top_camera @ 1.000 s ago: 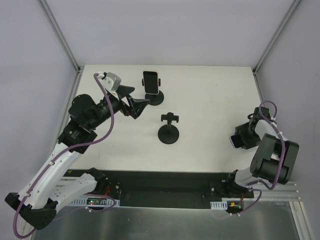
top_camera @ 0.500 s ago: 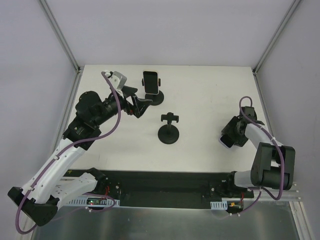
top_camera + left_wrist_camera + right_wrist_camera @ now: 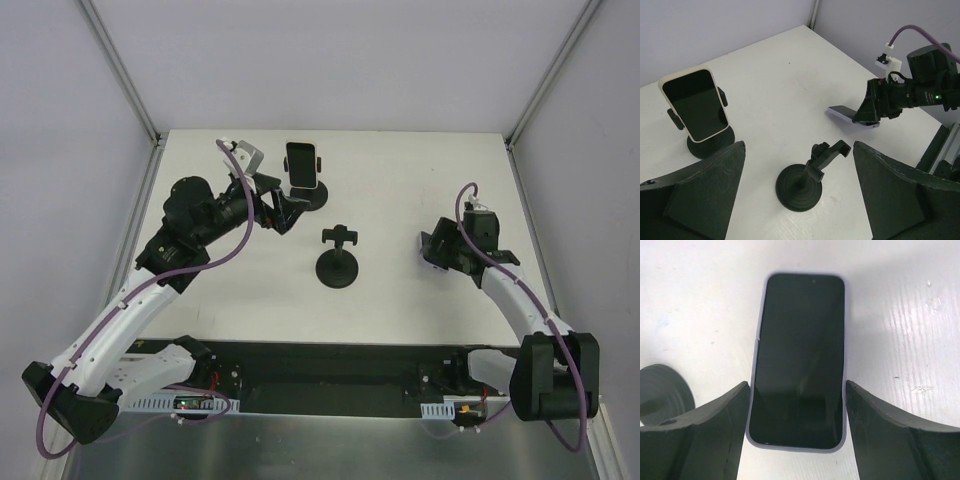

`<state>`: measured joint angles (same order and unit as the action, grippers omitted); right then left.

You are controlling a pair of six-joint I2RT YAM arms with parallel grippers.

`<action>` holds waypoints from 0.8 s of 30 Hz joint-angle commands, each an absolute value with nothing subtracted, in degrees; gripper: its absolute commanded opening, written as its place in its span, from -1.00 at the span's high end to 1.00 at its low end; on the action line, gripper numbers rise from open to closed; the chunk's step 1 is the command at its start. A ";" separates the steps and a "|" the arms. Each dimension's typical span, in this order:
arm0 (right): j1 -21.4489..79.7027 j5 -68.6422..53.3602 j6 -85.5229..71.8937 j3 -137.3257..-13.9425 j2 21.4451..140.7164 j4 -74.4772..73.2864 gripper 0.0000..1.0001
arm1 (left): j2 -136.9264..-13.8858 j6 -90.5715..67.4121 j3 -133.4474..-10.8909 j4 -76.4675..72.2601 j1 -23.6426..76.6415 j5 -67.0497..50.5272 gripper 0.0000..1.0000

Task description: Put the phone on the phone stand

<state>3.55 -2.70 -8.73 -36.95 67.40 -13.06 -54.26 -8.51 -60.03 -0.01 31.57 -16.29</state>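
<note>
A phone in a lavender case [image 3: 800, 355] sits between the fingers of my right gripper [image 3: 797, 385], which is shut on its long edges. It is held just above the white table at the right [image 3: 428, 250] and also shows in the left wrist view [image 3: 850, 114]. The empty black phone stand [image 3: 339, 262] stands mid-table, left of the phone, with its clamp on top [image 3: 827, 155]. Its base edge shows in the right wrist view [image 3: 660, 395]. My left gripper [image 3: 285, 205] is open and empty, hovering behind and left of the empty stand.
A second phone in a white case [image 3: 302, 165] sits upright on another black stand [image 3: 707, 142] at the back of the table, right next to my left gripper. Metal frame posts [image 3: 120, 70] rise at the back corners.
My right gripper has carried the lavender phone from the right edge leftward and farther back, toward the empty stand. My left arm has shifted slightly right, toward the stand with the white phone.
</note>
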 commanded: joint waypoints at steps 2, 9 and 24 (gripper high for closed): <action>4.66 -0.35 -7.12 -42.44 67.14 -16.57 0.99 | -55.02 -10.02 -60.64 -1.05 31.99 -18.46 -0.75; 5.10 -3.96 -6.07 -46.23 72.42 -25.56 0.99 | -54.32 -10.11 -60.64 -0.97 31.99 -18.37 -0.75; 5.63 -6.85 2.81 -57.03 86.11 -32.78 -0.92 | -52.65 -9.14 -60.56 -0.97 32.08 -17.84 -0.75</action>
